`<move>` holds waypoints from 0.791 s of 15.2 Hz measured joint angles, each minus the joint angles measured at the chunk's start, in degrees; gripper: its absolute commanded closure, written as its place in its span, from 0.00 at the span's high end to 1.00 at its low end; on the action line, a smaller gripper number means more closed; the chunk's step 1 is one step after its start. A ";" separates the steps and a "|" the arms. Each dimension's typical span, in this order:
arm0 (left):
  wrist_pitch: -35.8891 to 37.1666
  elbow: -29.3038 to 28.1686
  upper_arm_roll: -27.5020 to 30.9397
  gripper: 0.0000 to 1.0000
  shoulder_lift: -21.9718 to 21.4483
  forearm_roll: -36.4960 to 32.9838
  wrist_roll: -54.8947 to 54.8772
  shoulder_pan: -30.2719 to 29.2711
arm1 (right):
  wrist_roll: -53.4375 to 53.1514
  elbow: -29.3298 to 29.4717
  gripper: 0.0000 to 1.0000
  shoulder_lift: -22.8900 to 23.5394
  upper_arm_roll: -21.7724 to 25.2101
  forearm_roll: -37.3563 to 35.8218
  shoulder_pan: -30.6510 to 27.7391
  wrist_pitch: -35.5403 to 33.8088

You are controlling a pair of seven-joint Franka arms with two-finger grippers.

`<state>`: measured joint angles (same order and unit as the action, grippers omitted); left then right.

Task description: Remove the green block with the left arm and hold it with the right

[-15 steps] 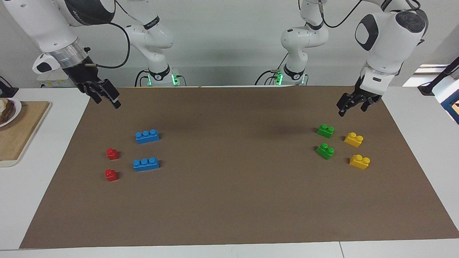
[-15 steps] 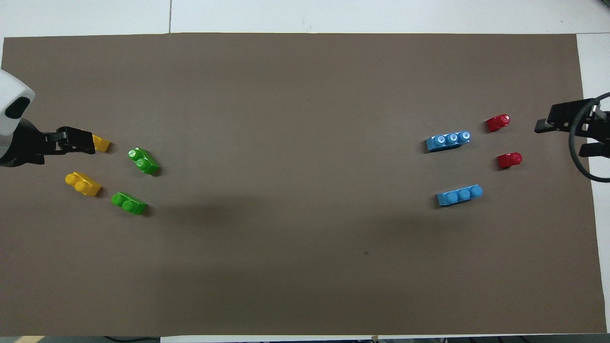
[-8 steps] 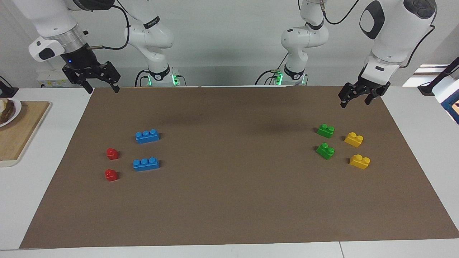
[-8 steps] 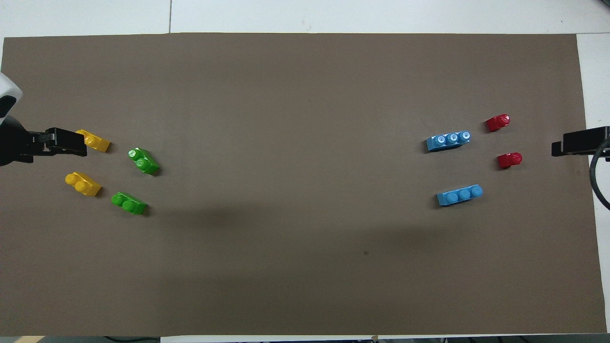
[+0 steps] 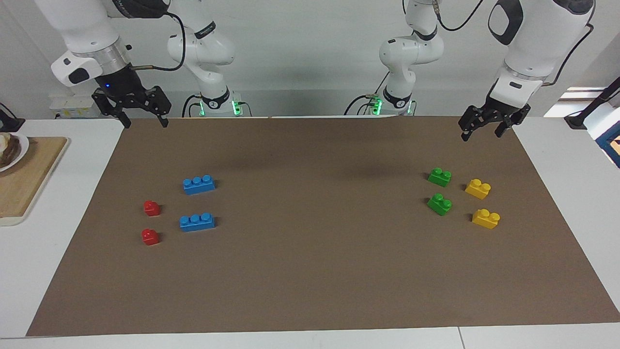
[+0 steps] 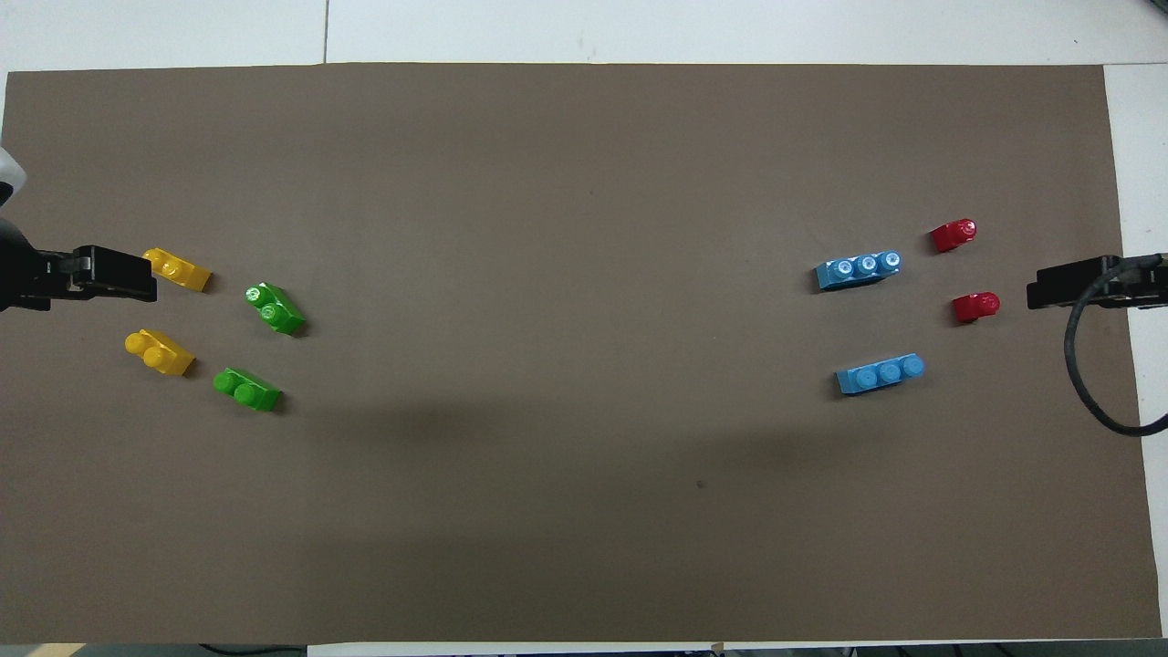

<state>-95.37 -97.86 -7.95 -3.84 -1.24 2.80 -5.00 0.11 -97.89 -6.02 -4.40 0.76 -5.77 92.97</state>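
Two green two-stud blocks lie on the brown mat (image 5: 310, 271) toward the left arm's end. One green block (image 5: 440, 177) (image 6: 246, 390) is nearer to the robots than its twin (image 5: 440, 204) (image 6: 275, 308). My left gripper (image 5: 481, 136) (image 6: 146, 285) is open and empty, raised over the mat's end near the yellow bricks, clear of both green blocks. My right gripper (image 5: 146, 124) (image 6: 1036, 297) is open and empty, raised over the mat's other end.
Two yellow two-stud bricks (image 5: 478, 188) (image 5: 486, 218) lie beside the green ones, toward the table's end. Two blue three-stud bricks (image 5: 199, 184) (image 5: 197, 222) and two small red bricks (image 5: 152, 208) (image 5: 150, 237) lie toward the right arm's end. A wooden board (image 5: 24, 184) with a plate lies off the mat there.
The left gripper has risen and the right has shifted slightly toward the robots' edge of the mat. The right gripper has turned about its own axis. No block has moved.
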 measured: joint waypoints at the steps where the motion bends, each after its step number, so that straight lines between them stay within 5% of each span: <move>1: 0.08 0.00 -0.04 1.00 0.00 0.00 -0.11 0.01 | 0.00 0.03 1.00 0.56 0.00 0.00 0.08 0.15; 12: 0.86 0.69 -0.12 1.00 0.00 0.00 -0.27 0.02 | 0.01 4.59 1.00 5.13 -0.07 0.00 1.69 -1.12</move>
<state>-94.51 -97.17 -8.06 -3.84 -1.24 2.52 -4.98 0.13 -93.30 -0.89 -4.47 0.76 -4.09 91.85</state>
